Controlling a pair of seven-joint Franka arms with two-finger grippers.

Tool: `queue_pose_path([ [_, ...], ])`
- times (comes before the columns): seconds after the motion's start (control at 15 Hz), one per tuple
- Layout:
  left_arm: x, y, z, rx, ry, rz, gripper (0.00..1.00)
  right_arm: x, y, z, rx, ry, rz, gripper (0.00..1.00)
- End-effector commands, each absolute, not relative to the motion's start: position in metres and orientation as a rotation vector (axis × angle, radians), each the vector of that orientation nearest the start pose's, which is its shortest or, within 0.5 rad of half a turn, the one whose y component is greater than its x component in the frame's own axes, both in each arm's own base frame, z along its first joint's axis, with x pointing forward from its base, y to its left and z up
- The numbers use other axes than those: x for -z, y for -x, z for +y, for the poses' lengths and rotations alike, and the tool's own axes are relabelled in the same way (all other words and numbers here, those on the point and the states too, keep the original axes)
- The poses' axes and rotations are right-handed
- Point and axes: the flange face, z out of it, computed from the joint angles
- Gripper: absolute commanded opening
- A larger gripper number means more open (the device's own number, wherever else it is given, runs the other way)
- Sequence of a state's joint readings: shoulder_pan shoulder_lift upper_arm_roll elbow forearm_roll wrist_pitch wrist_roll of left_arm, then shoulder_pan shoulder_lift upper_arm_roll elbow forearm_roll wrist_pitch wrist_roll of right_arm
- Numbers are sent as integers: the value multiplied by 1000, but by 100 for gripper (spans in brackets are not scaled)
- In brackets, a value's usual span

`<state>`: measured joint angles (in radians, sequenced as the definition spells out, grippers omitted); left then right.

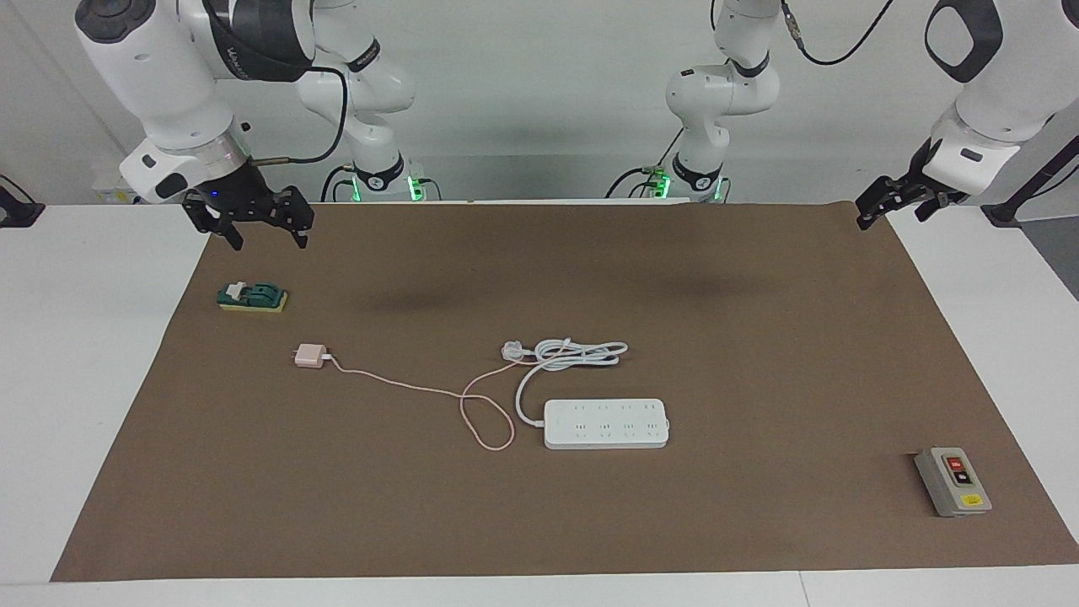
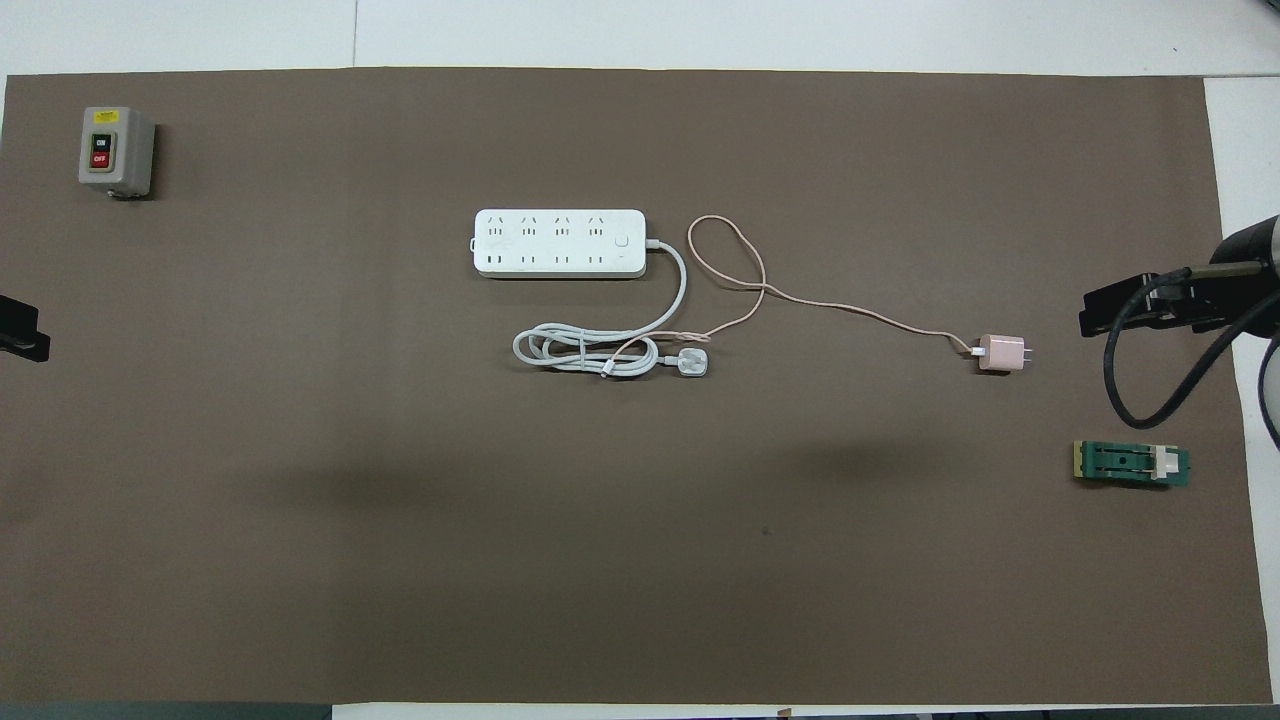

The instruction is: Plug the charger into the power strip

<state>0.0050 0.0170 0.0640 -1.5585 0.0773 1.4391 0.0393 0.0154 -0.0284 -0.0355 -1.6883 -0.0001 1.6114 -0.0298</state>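
Observation:
The charger (image 1: 308,356) (image 2: 1001,353) is a small pale pink cube lying on the brown mat toward the right arm's end. Its thin pink cable (image 1: 486,424) (image 2: 850,309) loops past the power strip's end. The power strip (image 1: 607,423) (image 2: 560,243) is a flat white bar with two rows of sockets facing up, at the mat's middle. My right gripper (image 1: 265,239) (image 2: 1130,305) hangs open and empty over the mat's edge at its own end. My left gripper (image 1: 893,212) (image 2: 25,335) waits open and empty over the mat's edge at the left arm's end.
The strip's thick white cord (image 1: 573,354) (image 2: 585,350) lies coiled nearer the robots, ending in a white three-pin plug (image 1: 512,348) (image 2: 692,362). A green and yellow block (image 1: 253,297) (image 2: 1132,463) lies below the right gripper. A grey button box (image 1: 952,480) (image 2: 116,150) stands at the left arm's end.

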Motion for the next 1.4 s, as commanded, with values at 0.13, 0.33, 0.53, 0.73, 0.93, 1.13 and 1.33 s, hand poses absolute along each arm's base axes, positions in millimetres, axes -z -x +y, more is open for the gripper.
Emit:
queue_pose_path([
  [0.13, -612, -536, 47, -197, 3079, -45, 100, -589, -549, -13, -65, 3117, -43, 100],
  [0.33, -612, -536, 47, -197, 3079, -45, 100, -589, -548, -16, -68, 3117, -29, 100],
  [0.53, -612, -536, 47, -197, 3079, -45, 100, -588, -546, -25, -75, 3116, -5, 100],
  [0.73, -612, -536, 47, -195, 3079, -45, 100, -583, -542, -31, -95, 3112, 5, 100],
  [0.93, -612, -536, 47, -195, 3079, -45, 100, -577, -545, -45, -86, 3095, 74, 100],
  [1.13, -612, -536, 47, -197, 3079, -45, 100, -536, -551, -82, -179, 3029, 331, 100],
  [1.33, -612, -536, 47, -197, 3079, -45, 100, -498, -566, -101, -235, 2911, 688, 100],
])
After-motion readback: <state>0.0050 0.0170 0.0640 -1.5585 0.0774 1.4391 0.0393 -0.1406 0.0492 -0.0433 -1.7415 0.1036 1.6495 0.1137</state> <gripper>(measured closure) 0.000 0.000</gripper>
